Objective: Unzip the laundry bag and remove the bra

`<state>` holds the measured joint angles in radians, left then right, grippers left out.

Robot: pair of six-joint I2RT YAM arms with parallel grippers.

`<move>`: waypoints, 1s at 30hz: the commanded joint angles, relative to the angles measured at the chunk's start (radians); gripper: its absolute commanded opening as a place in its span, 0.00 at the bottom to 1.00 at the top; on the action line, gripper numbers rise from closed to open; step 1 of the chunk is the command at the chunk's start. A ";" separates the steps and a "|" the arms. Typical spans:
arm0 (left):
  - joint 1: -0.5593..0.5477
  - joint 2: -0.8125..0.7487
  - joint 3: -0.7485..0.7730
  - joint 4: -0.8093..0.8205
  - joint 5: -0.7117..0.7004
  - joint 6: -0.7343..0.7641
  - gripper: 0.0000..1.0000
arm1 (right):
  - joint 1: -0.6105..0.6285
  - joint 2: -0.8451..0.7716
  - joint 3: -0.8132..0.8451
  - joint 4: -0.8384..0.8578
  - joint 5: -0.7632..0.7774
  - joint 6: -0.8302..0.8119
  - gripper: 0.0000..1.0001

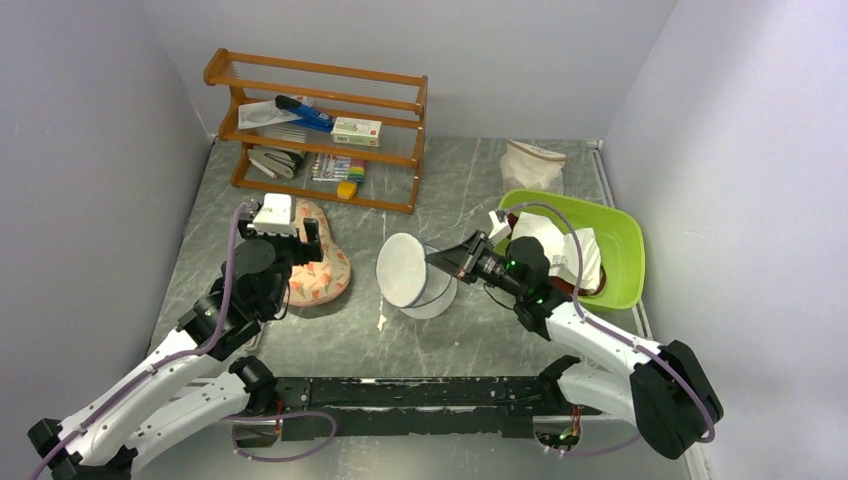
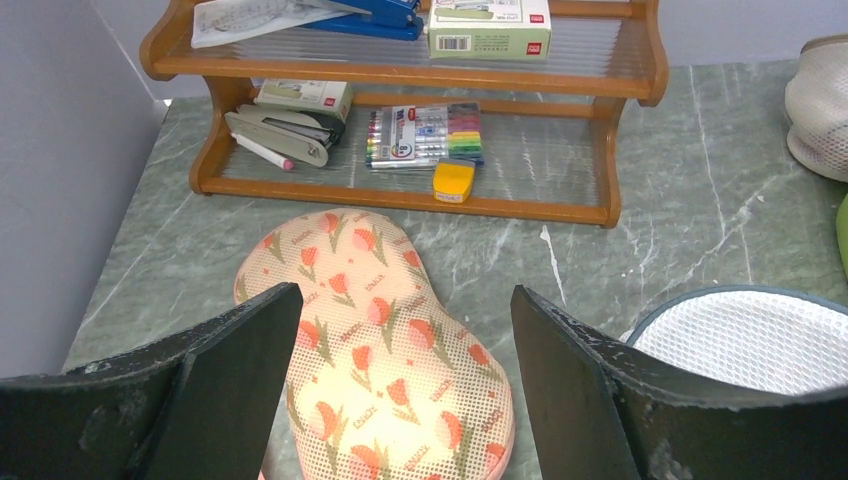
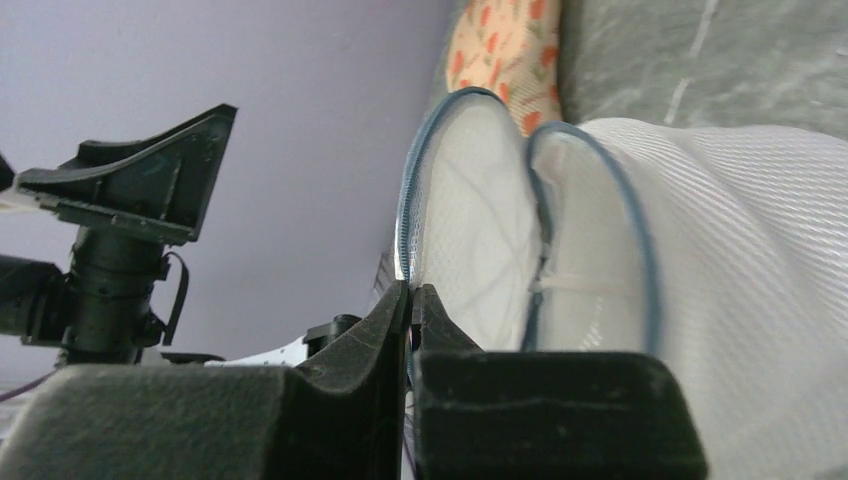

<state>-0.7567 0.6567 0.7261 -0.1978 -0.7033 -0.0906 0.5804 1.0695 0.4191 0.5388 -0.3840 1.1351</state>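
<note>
The white round mesh laundry bag (image 1: 415,275) stands mid-table with its two halves apart. My right gripper (image 1: 432,258) is shut on the blue zipper rim of the lifted half (image 3: 470,220). The other half (image 3: 720,280) gapes beside it, and what I see inside is only white mesh. My left gripper (image 1: 281,222) is open and empty, its jaws wide above the peach floral padded item (image 2: 390,380), left of the bag (image 2: 750,340). A dark red strip (image 1: 583,291) shows at the near rim of the green tub, mostly behind my right arm. I cannot tell whether it is the bra.
A wooden shelf (image 1: 320,130) with stationery stands at the back left. A cream cloth sack (image 1: 532,163) sits at the back right. The green tub (image 1: 625,245) holds white cloths at the right. Walls close in on the left, back and right.
</note>
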 commanded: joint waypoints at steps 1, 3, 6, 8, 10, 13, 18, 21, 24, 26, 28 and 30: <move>-0.007 0.009 0.010 0.021 0.013 -0.009 0.88 | -0.060 -0.041 -0.048 -0.023 -0.022 0.015 0.02; -0.007 0.008 0.011 0.020 0.010 -0.009 0.88 | -0.080 -0.054 -0.060 -0.049 -0.023 -0.002 0.03; -0.006 0.008 0.010 0.020 0.008 -0.008 0.88 | -0.128 -0.072 -0.065 -0.132 -0.012 -0.048 0.04; -0.007 0.008 0.009 0.021 0.006 -0.008 0.88 | -0.147 -0.083 -0.063 -0.192 0.001 -0.078 0.04; -0.007 0.008 0.008 0.022 0.008 -0.008 0.88 | -0.162 -0.091 -0.064 -0.251 0.022 -0.119 0.04; -0.007 0.013 0.011 0.020 0.011 -0.008 0.88 | -0.179 -0.102 -0.087 -0.305 0.056 -0.161 0.04; -0.007 0.011 0.010 0.022 0.016 -0.009 0.88 | -0.221 -0.047 -0.125 -0.302 0.046 -0.202 0.04; -0.007 0.011 0.011 0.019 0.012 -0.008 0.88 | -0.223 -0.009 -0.126 -0.310 0.069 -0.242 0.04; -0.007 0.011 0.010 0.020 0.013 -0.009 0.88 | -0.224 0.048 -0.103 -0.332 0.081 -0.299 0.04; -0.007 0.016 0.010 0.022 0.018 -0.008 0.88 | -0.223 0.085 -0.079 -0.349 0.079 -0.332 0.04; -0.007 0.022 0.012 0.021 0.018 -0.009 0.88 | -0.223 0.124 -0.053 -0.362 0.073 -0.365 0.05; -0.007 0.029 0.014 0.020 0.018 -0.009 0.88 | -0.223 0.162 -0.030 -0.370 0.062 -0.392 0.06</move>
<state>-0.7567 0.6762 0.7261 -0.1982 -0.7006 -0.0906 0.3637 1.1809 0.3317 0.1959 -0.3218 0.8379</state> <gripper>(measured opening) 0.882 0.053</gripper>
